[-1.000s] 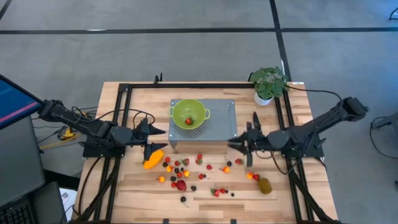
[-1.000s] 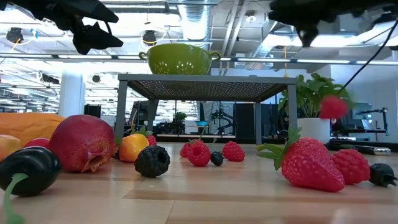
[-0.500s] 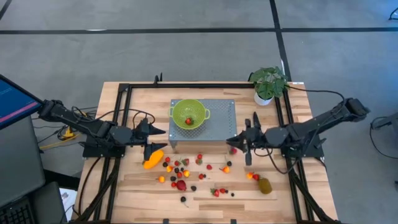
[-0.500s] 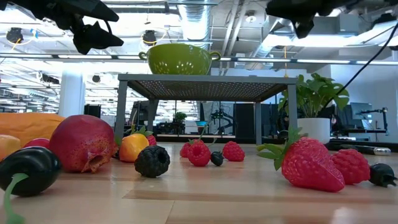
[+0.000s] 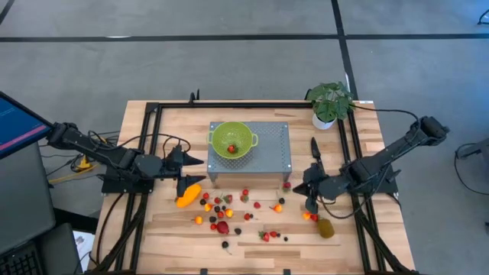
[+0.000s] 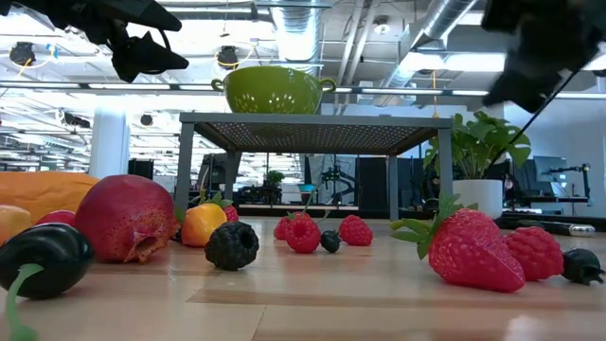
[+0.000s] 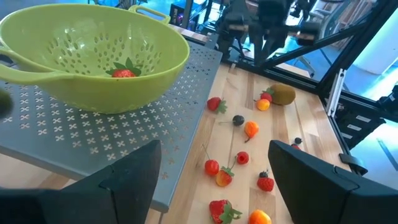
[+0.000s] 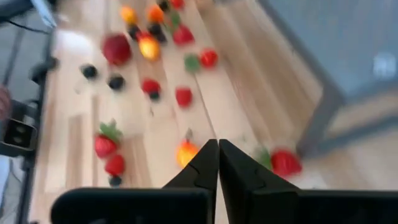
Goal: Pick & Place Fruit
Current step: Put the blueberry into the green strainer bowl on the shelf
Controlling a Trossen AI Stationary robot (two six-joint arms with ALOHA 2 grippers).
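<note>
Since the right gripper (image 5: 309,200) hung closed and empty near the grey stand's front right corner, it needed opening wide above one berry (image 5: 306,216).

No legible text, label, brand, number or sign appears in any view. Nothing on the surface carries readable markings.

Bright, even overhead light; ceiling lamps (image 6: 568,64) glared in the low view, and the right wrist view was motion-blurred.
</note>
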